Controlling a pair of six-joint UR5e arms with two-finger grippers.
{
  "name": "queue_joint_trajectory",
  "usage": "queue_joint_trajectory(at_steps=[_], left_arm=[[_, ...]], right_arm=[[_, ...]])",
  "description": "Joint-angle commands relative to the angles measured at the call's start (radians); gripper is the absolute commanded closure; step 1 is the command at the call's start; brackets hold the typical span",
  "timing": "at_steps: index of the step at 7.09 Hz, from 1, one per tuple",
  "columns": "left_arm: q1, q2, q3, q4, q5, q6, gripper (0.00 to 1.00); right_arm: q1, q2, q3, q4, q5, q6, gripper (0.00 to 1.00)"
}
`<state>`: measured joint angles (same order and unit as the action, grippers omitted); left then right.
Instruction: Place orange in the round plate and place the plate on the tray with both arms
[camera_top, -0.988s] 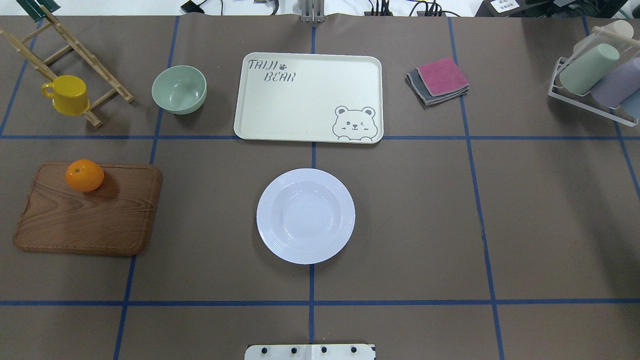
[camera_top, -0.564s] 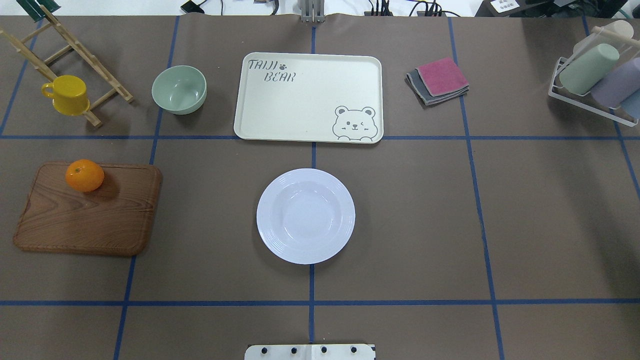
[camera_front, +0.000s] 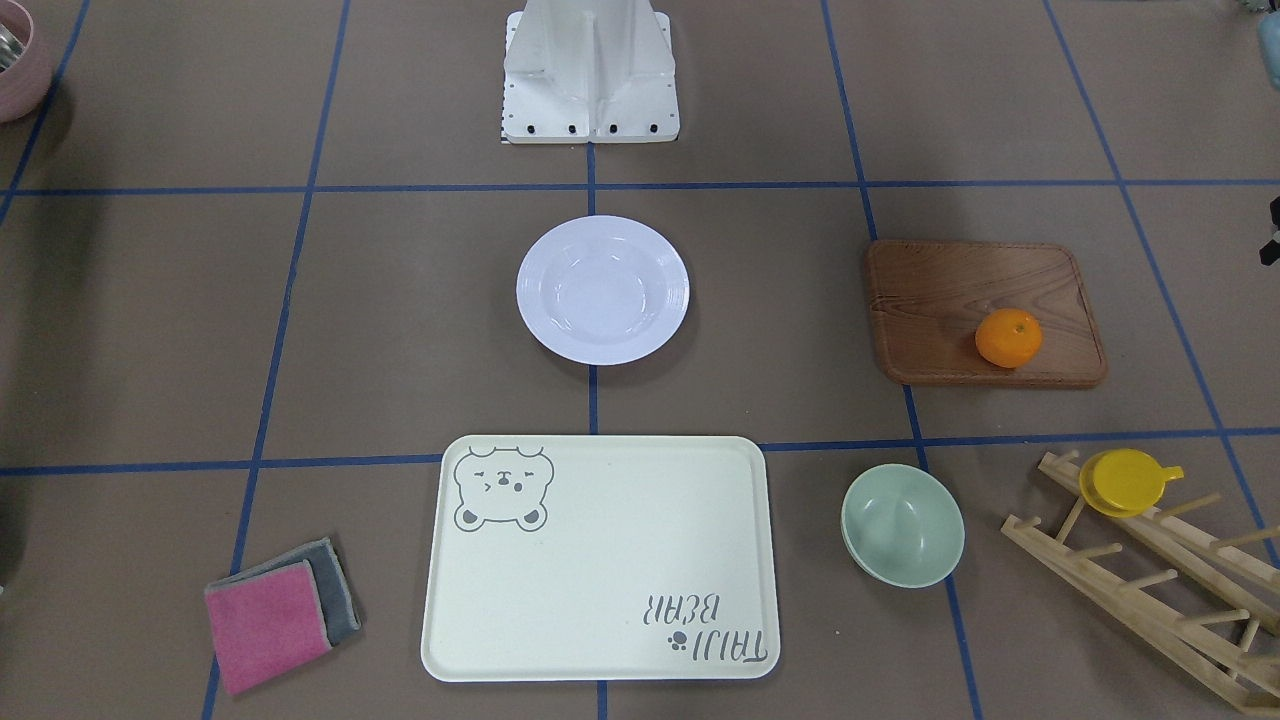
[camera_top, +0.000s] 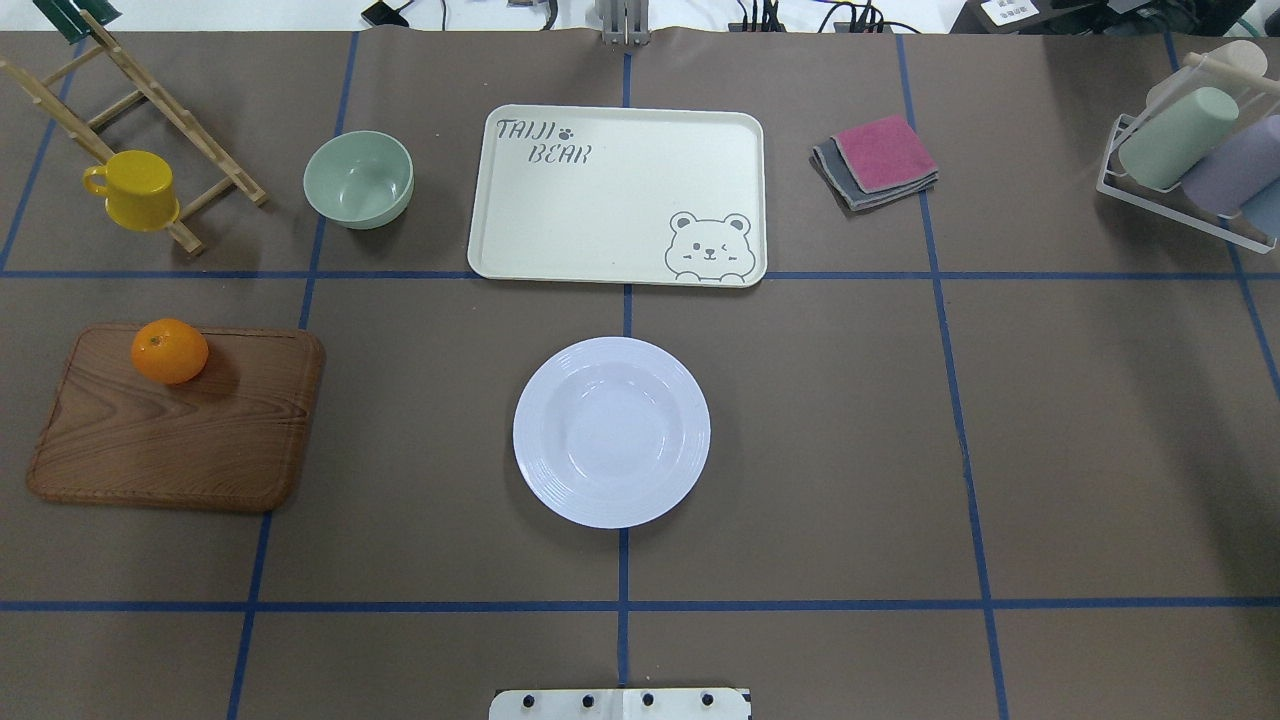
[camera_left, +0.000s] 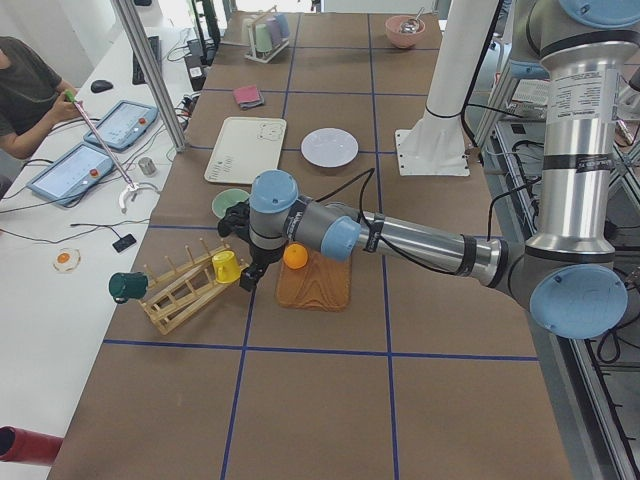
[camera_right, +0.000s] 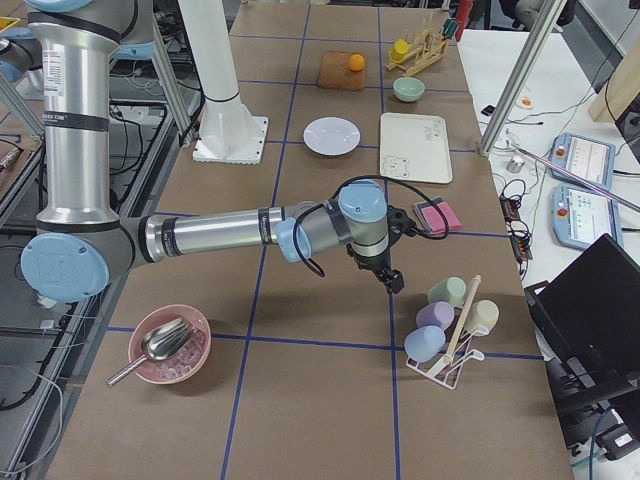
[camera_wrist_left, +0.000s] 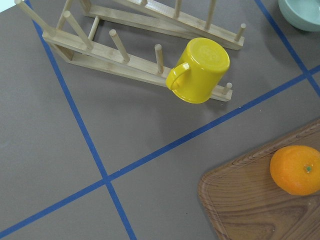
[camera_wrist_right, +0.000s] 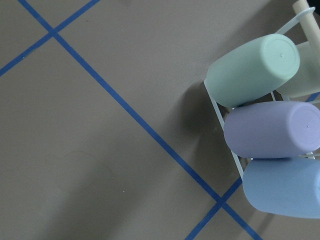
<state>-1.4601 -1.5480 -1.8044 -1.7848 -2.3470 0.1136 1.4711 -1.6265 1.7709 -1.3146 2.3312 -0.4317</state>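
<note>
Nothing on the table has moved since a second ago: the orange (camera_top: 169, 351), the round plate (camera_top: 611, 431) and the tray (camera_top: 600, 210) all sit in the same spots

The orange rests on the brown wooden board (camera_top: 170, 440), near its far corner on the robot's left side. The round plate is white and has nothing in it. It sits flat in the middle of the table, well apart from the orange. The tray lies flat just past the plate, with its bear drawing at the corner near the plate. A green bowl (camera_top: 359, 180) stands beside the tray.

The left gripper (camera_left: 246, 272) hangs over the table between the board and the yellow cup (camera_top: 135, 190) on the wooden rack (camera_wrist_left: 100, 52). It is near the orange but not touching it. I cannot tell if its fingers are apart or together.

The right gripper (camera_right: 392, 280) hangs over the table far on the other side, near the rack of pale cups (camera_wrist_right: 252, 70). I cannot tell how its fingers stand either
</note>
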Motion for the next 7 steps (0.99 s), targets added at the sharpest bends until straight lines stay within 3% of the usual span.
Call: queue_joint_trajectory(at_steps=[1, 7], left_arm=[[0.0, 0.0, -0.001, -0.002, 0.0, 0.0, 0.01], [0.0, 0.003, -0.007, -0.004, -0.002, 0.001, 0.01]], right_arm=[[0.0, -0.001, 0.001, 0.0, 0.0, -0.001, 0.01], [0.0, 0.002, 0.001, 0.002, 0.011, -0.004, 0.01]])
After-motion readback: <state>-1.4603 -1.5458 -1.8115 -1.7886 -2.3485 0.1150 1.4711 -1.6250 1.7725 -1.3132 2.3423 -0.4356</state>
